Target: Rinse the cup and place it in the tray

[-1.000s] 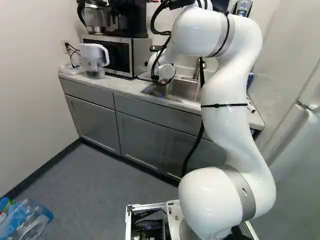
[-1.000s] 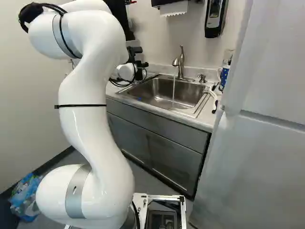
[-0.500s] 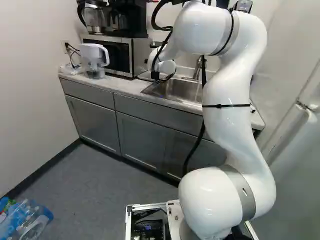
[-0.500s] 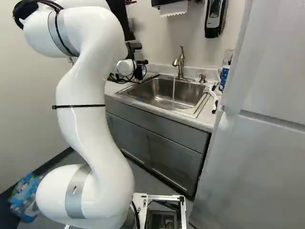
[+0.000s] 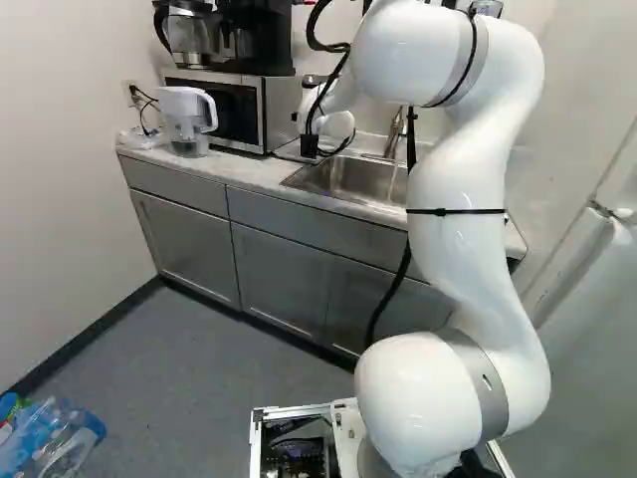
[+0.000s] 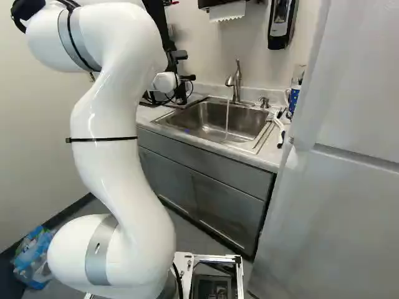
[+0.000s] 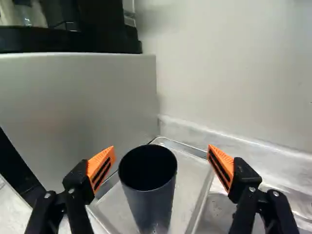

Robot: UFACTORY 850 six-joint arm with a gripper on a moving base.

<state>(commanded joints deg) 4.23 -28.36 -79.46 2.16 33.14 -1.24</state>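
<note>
In the right base view my gripper (image 6: 181, 93) shows only in part, as dark pieces beside the sink's near-microwave end. The wrist view has the gripper (image 7: 161, 166) open, its orange pads far apart. A dark grey cup (image 7: 152, 207) stands upright, mouth up, on the metal tray (image 7: 190, 170). Its rim lies between the two fingers, closer to the finger on the microwave's side, with gaps on both sides. The cup's foot is cut off from sight.
The microwave (image 7: 78, 97) rises close beside the tray, a coffee maker (image 5: 239, 35) on top. Across the tray lies the sink (image 6: 209, 121), where water runs from the faucet (image 6: 236, 81). A wall stands behind. A pitcher (image 5: 186, 119) is on the counter.
The arm's upper part has shifted rightward in the left base view and leftward in the right one. The wrist end has moved slightly. The base has stayed put.
</note>
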